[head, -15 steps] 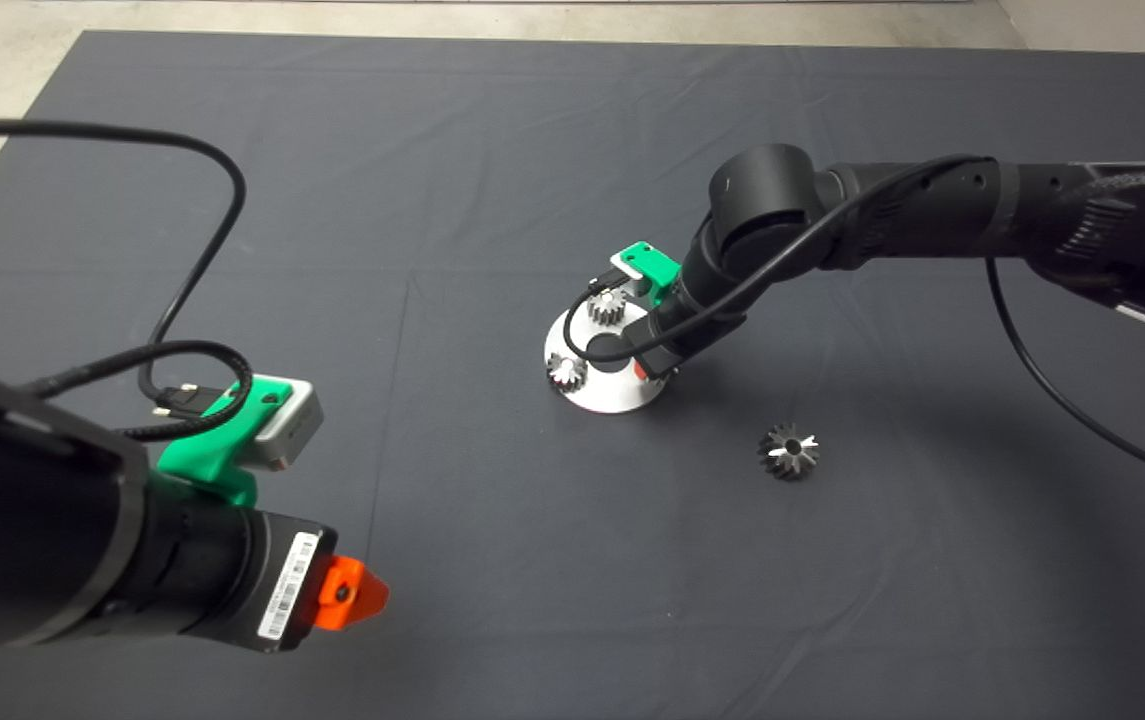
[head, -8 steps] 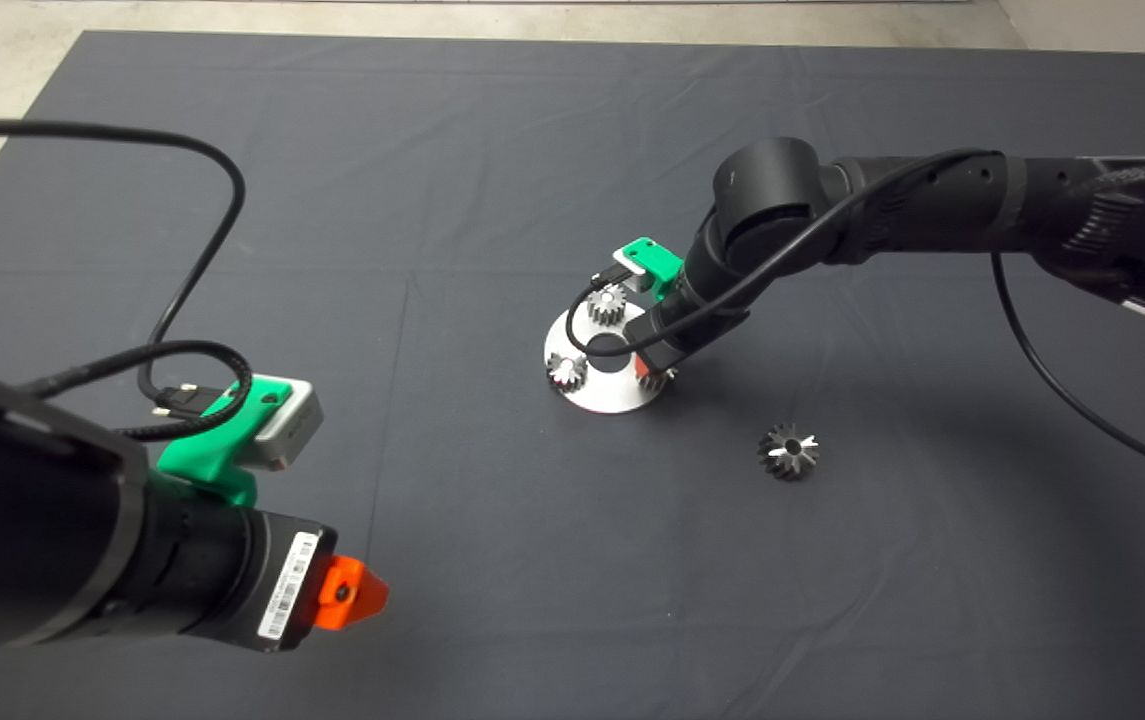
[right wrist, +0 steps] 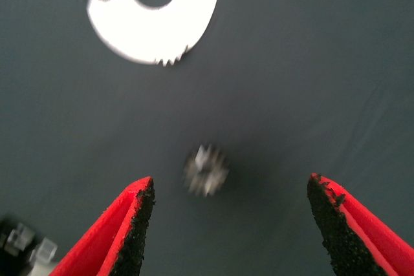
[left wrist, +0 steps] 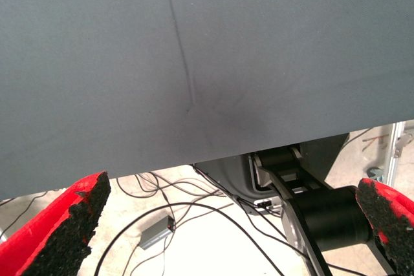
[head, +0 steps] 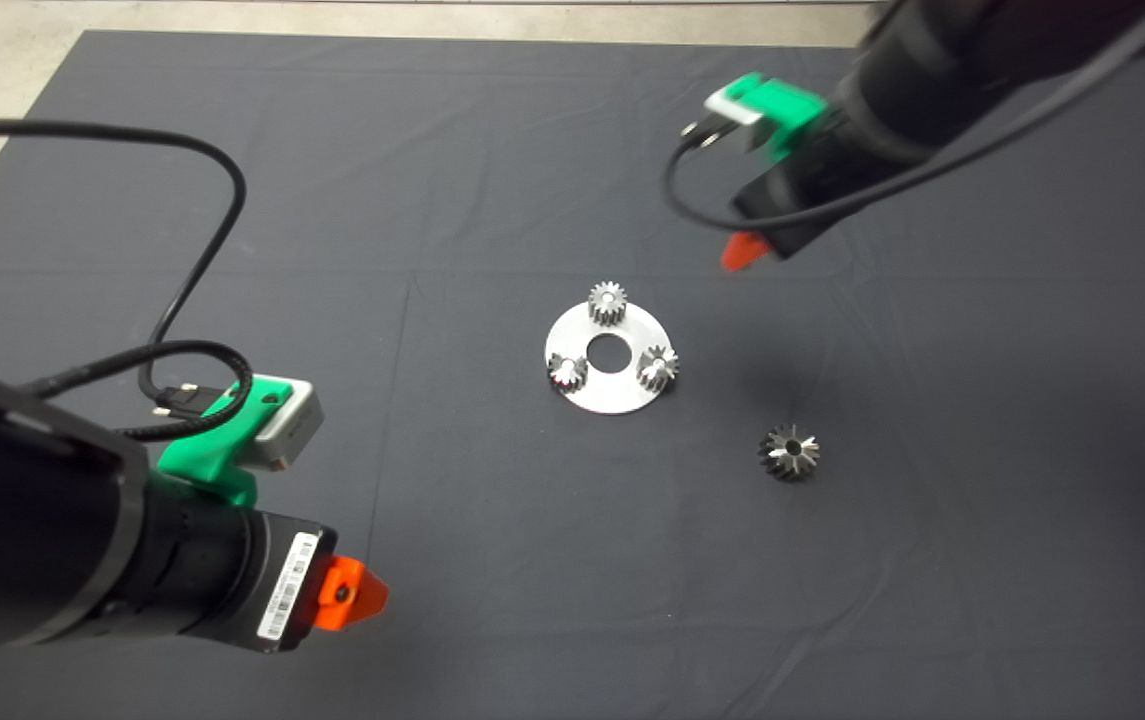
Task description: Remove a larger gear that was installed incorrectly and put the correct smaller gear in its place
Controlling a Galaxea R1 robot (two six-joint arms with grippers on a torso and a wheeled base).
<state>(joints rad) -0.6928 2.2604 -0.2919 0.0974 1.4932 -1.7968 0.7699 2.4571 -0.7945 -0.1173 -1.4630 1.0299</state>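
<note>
The larger gear (head: 789,451) lies on the mat, to the right of and nearer than the round silver plate (head: 612,395). The smaller gear (head: 657,367) sits on the plate's right side. Another small bevel gear (head: 566,371) and a straight-toothed grey gear (head: 608,302) also sit on the plate. My right gripper (head: 742,250) hangs high above the mat, beyond the plate to the right, open and empty. Its wrist view shows the gripper (right wrist: 229,182), the larger gear (right wrist: 206,170) and the plate (right wrist: 149,30) far below. My left gripper (head: 352,592) waits at the lower left, open.
The plate has a centre hole (head: 609,352). The left arm's black cable (head: 202,270) loops over the mat's left side. The left wrist view shows the mat's edge (left wrist: 194,153) with cables on the floor beyond.
My right gripper has let go of the smaller gear on the plate's right side and has risen fast away to the far right. The left arm has not moved.
</note>
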